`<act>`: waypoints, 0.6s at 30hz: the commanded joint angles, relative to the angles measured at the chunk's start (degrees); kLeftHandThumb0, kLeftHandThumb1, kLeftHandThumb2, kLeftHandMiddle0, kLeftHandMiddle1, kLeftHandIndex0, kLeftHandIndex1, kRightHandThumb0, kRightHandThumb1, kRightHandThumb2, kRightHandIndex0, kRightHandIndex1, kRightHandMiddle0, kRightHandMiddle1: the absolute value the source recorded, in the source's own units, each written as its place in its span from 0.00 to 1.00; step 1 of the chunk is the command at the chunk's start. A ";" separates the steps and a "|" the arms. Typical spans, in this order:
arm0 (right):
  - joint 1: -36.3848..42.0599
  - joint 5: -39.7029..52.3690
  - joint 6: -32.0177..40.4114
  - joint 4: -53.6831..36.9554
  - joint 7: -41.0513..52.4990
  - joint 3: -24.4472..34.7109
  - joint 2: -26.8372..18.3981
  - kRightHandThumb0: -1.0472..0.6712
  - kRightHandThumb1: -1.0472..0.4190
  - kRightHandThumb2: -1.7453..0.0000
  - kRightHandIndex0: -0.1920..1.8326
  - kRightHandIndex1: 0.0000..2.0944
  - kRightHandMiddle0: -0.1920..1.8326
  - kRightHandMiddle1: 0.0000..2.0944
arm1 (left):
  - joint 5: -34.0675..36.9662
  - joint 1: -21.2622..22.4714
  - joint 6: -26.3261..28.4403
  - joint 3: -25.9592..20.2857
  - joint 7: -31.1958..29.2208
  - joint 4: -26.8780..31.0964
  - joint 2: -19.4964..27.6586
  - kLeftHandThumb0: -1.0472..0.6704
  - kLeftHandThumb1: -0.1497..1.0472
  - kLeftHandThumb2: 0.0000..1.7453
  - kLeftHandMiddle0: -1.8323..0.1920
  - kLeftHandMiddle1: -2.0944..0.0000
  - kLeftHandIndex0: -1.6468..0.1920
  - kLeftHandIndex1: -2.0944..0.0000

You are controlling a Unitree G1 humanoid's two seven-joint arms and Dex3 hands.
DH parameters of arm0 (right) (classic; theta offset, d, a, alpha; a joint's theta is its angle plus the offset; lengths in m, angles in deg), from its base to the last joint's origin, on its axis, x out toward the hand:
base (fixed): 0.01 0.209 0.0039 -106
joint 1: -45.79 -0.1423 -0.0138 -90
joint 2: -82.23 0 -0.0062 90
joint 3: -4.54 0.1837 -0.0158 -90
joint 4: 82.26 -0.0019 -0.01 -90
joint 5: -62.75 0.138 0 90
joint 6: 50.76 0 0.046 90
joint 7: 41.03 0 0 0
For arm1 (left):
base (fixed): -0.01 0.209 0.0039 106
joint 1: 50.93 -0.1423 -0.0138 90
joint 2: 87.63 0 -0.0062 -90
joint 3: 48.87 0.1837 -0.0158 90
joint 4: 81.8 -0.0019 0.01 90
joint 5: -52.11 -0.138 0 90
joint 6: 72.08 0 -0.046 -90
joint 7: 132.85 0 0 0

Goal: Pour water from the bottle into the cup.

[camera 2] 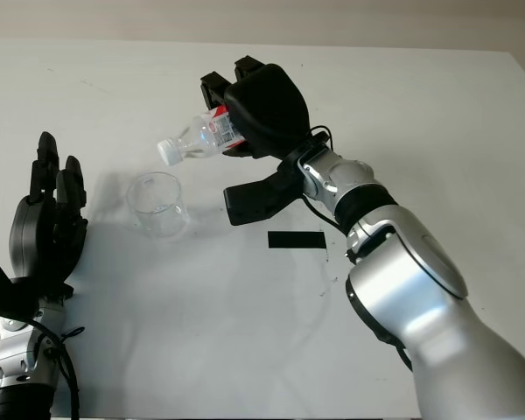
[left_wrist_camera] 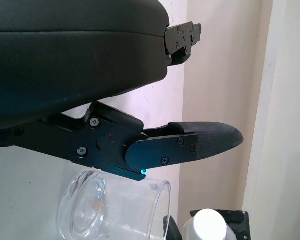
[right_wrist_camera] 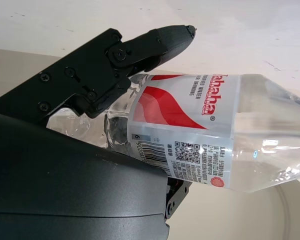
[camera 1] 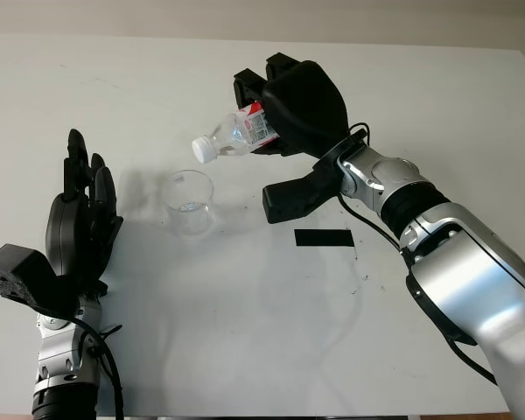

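Your right hand (camera 1: 284, 109) grips the bottle (camera 1: 236, 136), tilted, capped neck above the cup (camera 1: 191, 202) on the bench (camera 1: 245, 332). Your left hand (camera 1: 79, 219) open beside the cup, holding nothing.

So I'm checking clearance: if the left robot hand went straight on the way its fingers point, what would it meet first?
Probably nothing: the left robot hand, open, points up the bare table; the cup sits off to its side, though depth is unclear.

The bottle (camera 1: 236, 134) is clear plastic with a white cap (camera 1: 203, 150) and a white label (right_wrist_camera: 190, 130) bearing red swooshes, red lettering and a black barcode. The cup (camera 1: 191, 202) is clear. Both hands are black: right hand (camera 1: 290, 105), left hand (camera 1: 79, 219). A black rectangular patch (camera 1: 324, 237) marks the white table (camera 1: 245, 332).
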 commanded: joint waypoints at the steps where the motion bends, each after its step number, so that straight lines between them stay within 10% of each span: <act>1: -2.49 0.32 -0.65 -0.12 -1.38 0.25 0.01 0.35 0.00 0.82 0.67 1.00 0.51 1.00 | -0.24 -0.50 -0.45 0.31 0.15 -0.67 -0.73 0.18 1.00 0.30 1.00 1.00 1.00 1.00; 18: -3.85 -6.73 2.54 0.25 -12.11 -6.35 0.17 0.33 0.00 0.83 0.69 1.00 0.53 1.00 | -0.32 -0.62 -0.45 0.26 0.46 -0.71 -0.69 0.18 1.00 0.30 1.00 1.00 1.00 1.00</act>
